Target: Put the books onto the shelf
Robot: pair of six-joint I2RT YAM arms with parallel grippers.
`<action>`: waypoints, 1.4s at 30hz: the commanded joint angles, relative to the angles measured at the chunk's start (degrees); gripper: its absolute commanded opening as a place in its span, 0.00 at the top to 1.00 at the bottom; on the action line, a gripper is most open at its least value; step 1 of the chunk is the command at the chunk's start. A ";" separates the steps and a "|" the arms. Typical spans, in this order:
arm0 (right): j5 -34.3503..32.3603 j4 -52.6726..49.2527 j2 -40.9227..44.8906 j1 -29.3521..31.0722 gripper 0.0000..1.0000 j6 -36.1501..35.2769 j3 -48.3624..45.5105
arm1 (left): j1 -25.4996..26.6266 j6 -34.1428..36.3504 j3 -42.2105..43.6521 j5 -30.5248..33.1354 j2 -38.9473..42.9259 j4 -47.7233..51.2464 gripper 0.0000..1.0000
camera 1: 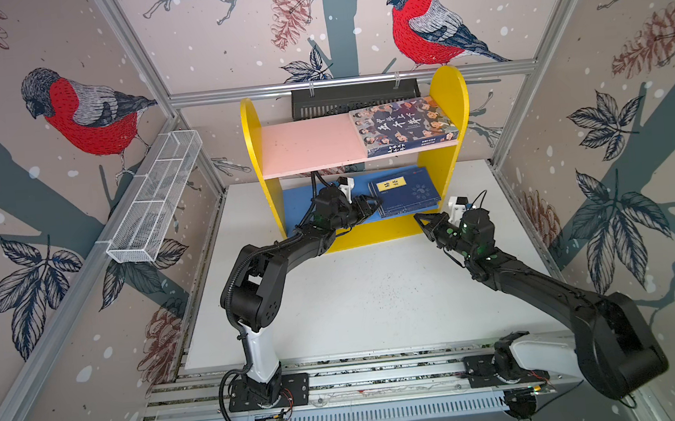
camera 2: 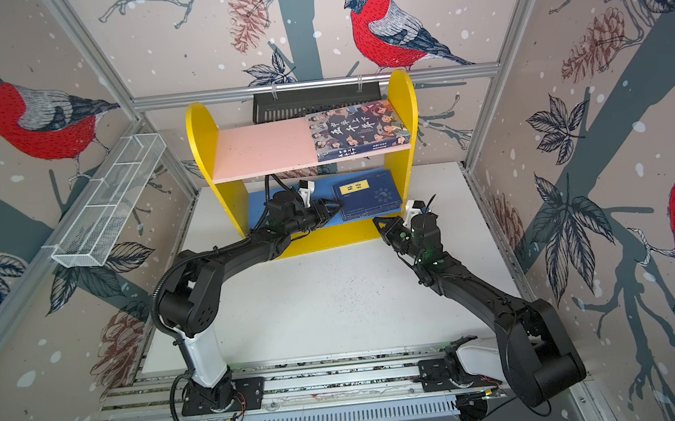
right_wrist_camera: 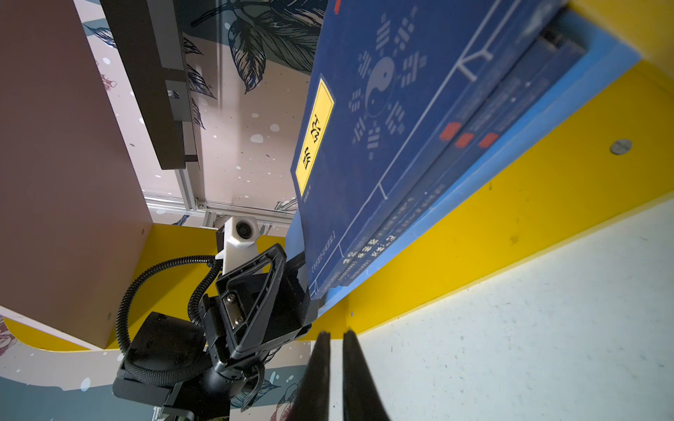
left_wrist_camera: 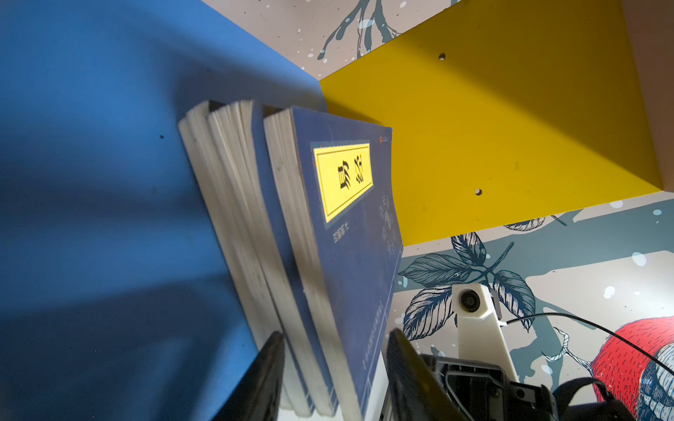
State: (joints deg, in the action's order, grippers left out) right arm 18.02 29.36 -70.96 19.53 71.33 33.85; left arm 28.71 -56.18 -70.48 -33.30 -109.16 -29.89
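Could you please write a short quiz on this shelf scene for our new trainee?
1. Which gripper is at the navy books on the blue board?
2. True or false: the colourful book lies on the blue board.
3. The right gripper is: A open; B shut on a book; C shut, empty.
Key: 1 left gripper; 2 false, it lies on the pink board; 3 C.
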 commanded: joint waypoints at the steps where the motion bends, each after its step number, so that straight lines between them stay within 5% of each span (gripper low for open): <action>1: -0.35 0.62 0.20 -0.09 0.88 -0.93 0.43 | 0.03 -0.59 -0.72 -1.36 -0.51 0.01 0.52; 22: -0.71 -0.54 1.35 -0.51 0.88 -1.11 0.35 | 0.05 -3.23 0.14 -1.21 2.00 -0.13 0.52; 42: -0.88 -0.89 1.52 -0.72 0.88 -1.19 0.43 | 0.34 8.28 -13.21 11.11 -0.34 26.50 0.50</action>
State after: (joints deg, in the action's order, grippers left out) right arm 17.78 28.29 -69.73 18.92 70.48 33.85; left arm 28.71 -51.18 -82.13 -25.41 -109.03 -8.32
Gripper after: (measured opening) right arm 0.119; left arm 0.497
